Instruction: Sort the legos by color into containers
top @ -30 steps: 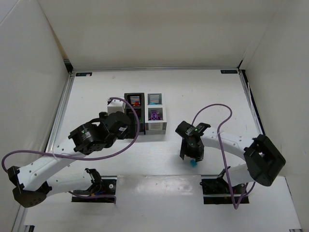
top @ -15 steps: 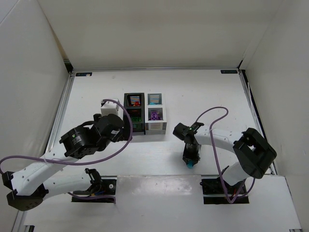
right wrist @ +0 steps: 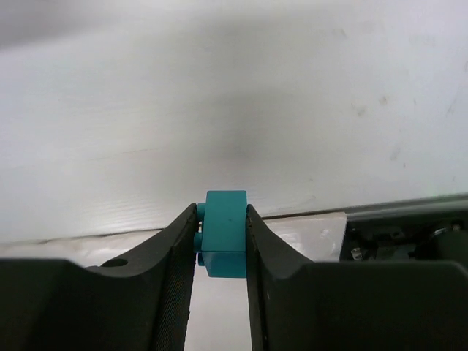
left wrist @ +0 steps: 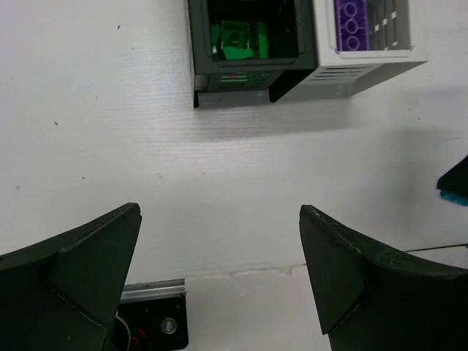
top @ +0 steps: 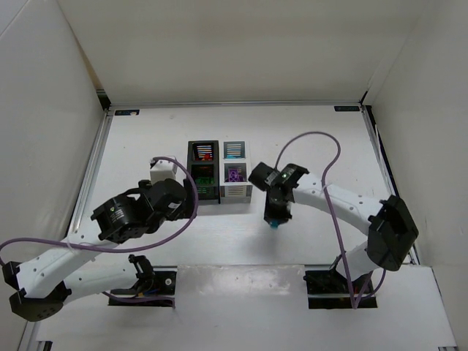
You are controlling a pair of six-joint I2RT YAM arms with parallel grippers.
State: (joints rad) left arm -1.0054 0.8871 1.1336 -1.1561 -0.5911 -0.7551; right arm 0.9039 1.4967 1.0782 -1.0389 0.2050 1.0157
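The containers (top: 219, 172) stand as a 2x2 block at mid-table, black bins left, white bins right. A red lego (top: 206, 155) lies in the back black bin, a green lego (left wrist: 238, 40) in the front black bin (left wrist: 245, 73), and a purple lego (left wrist: 351, 18) in the front white bin (left wrist: 365, 69). My right gripper (right wrist: 221, 212) is shut on a teal lego (right wrist: 223, 232), held off the table just right of the front white bin (top: 273, 223). My left gripper (left wrist: 219, 248) hangs open and empty, high above the table in front of the black bins.
The arm bases and their black mounting plates (top: 153, 281) sit on the near edge strip. Purple cables (top: 314, 139) loop over both arms. White walls enclose the table on three sides.
My right gripper closed on the teal lego near the front edge, lifted it and carried it back and left toward the containers. The left arm shifted slightly and stayed open.
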